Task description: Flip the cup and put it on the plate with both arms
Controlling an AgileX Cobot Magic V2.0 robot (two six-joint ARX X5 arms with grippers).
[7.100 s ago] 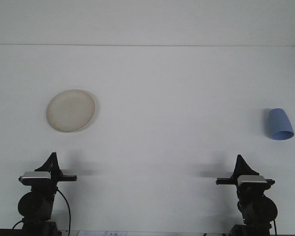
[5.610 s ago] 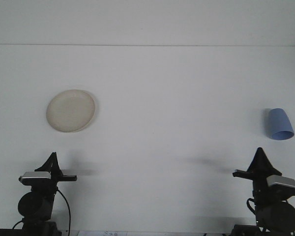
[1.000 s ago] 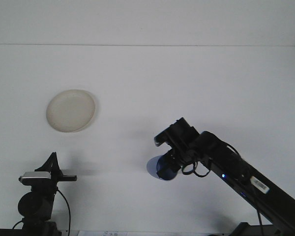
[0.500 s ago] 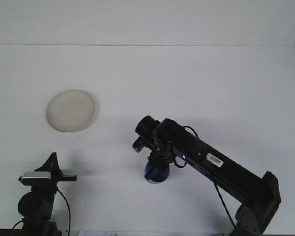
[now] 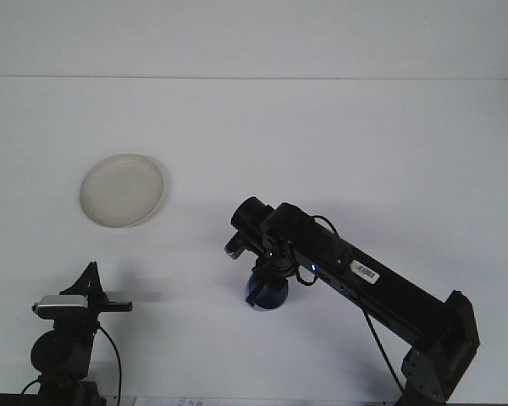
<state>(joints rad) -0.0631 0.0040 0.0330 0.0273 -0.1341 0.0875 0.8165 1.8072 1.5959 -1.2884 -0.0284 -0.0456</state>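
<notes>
A round, shallow cream plate [image 5: 122, 189] lies flat on the white table [image 5: 339, 144], and everything else is placed here in relation to it. The plate is bare.

The small blue plastic cup [image 5: 266, 293] is well apart from the plate, to its right and nearer the robot. It sits low at the table surface, though the arm covers its upper part, so its exact attitude, upright or tilted, is hard to read.

The right gripper [image 5: 262, 277] comes down on the cup from above, at the end of the long black right arm [image 5: 364, 279], which stretches from the near right corner toward the plate's side of the table. The fingers seem to be pinching the cup, since its blue body shows directly beneath the wrist, but the dark housing hides the actual contact.

The left gripper [image 5: 91, 279] is parked below the plate, at the near edge, with its black pointed tip aimed toward the plate. Its fingers appear pressed together and hold nothing. It is well apart from the cup.
</notes>
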